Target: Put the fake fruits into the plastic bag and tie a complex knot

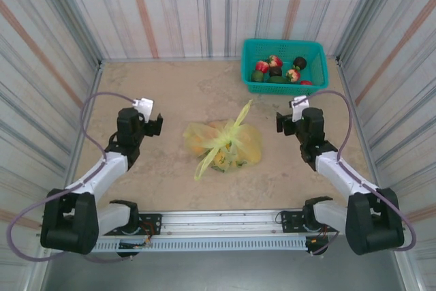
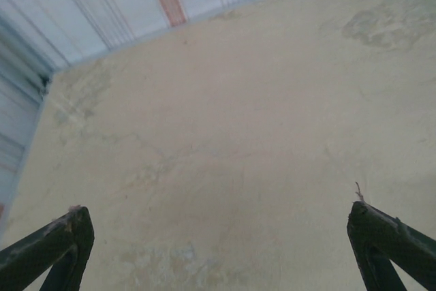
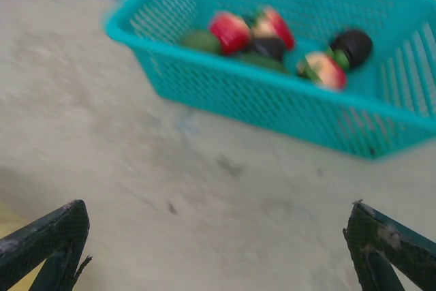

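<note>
table [image 1: 157, 86]: a tan mottled surface is lying inside striped walls [image 1: 177, 5]
bag [image 1: 238, 149]: it is lying in the middle of the table, pale yellow-green and bulging
knot [image 1: 234, 133]: it is sitting on top of the bag as a bunch of twisted strips; one loose end is sticking out toward the far right, another is trailing near left onto the table
bagged fruits [image 1: 195, 142]: orange and yellow shapes are showing through the film; the number is not readable from the top view
basket [image 1: 283, 42]: the teal mesh one is sitting at the far right corner of the table, well apart from the bag
basket fruits [image 1: 276, 69]: red, green and dark pieces are lying inside the basket
left gripper [image 1: 155, 126]: you are holding it with the jaws spread wide, gripping nothing; it is hovering over bare table left of the bag, not touching it
left wrist view: its two dark fingers [image 2: 54, 247] are sitting at the bottom corners, far apart, with bare table running between them up to the wall
right gripper [image 1: 281, 122]: you are holding this one spread wide too, empty; it is hovering right of the bag, clear of it
right wrist view: its fingers [image 3: 48, 240] are framing bare table, and the basket with its fruits is lying beyond them, blurred
</note>
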Robot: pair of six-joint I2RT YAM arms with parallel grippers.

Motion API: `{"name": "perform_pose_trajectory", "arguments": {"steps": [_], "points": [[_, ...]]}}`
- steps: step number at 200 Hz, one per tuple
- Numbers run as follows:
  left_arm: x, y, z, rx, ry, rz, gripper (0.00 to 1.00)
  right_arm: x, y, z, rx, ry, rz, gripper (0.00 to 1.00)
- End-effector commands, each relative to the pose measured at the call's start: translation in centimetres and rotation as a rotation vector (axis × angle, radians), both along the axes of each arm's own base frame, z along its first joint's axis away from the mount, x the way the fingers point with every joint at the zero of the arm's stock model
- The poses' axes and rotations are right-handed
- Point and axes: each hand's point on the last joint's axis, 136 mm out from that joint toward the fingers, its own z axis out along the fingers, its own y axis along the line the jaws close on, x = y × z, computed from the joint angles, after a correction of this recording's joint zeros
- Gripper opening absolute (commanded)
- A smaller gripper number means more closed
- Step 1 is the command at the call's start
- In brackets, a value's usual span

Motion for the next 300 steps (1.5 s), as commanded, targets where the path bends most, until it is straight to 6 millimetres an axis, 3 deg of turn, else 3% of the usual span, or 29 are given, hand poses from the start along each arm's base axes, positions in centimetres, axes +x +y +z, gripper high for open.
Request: {"name": "perform_pose_trajectory", "arguments": {"steps": [1, 26, 41, 61, 74, 84, 94, 112, 300], "points": [[1.1, -0.9, 0.1, -0.082, -0.091, -0.02, 0.99, 0.4, -3.5, -1.3, 0.092, -0.054, -0.151, 0.99], [1.9, 0.1, -2.1, -0.043, -0.08, 0.035, 0.99, 1.1, -6.2, -2.4, 0.197, -0.123, -0.26, 0.99], [2.5, 0.3, -2.9, -0.054, -0.099, 0.044, 0.99, 1.9, -5.4, -2.8, 0.199, -0.141, -0.158, 0.99], [3.0, 2.1, -3.6, -0.109, -0.075, 0.118, 0.99, 1.4, -5.4, -4.9, 0.22, -0.157, -0.151, 0.99], [3.5, 2.1, -4.6, -0.179, -0.08, 0.057, 0.99, 2.1, -5.0, -4.0, 0.225, -0.216, -0.107, 0.99], [3.5, 2.3, -5.0, -0.195, -0.049, 0.059, 0.99, 2.8, -4.7, -5.0, 0.216, -0.089, -0.099, 0.99], [3.6, 2.4, -4.8, -0.199, -0.053, 0.059, 0.99, 4.1, -4.2, -5.7, 0.202, -0.047, -0.085, 0.99], [3.5, 2.3, -5.0, -0.208, -0.032, 0.056, 0.99, 4.0, -5.6, -6.0, 0.178, -0.032, -0.18, 0.99], [3.4, 2.1, -4.7, -0.201, -0.036, 0.044, 0.99, 3.9, -5.4, -5.8, 0.171, -0.045, -0.176, 0.99]]}}
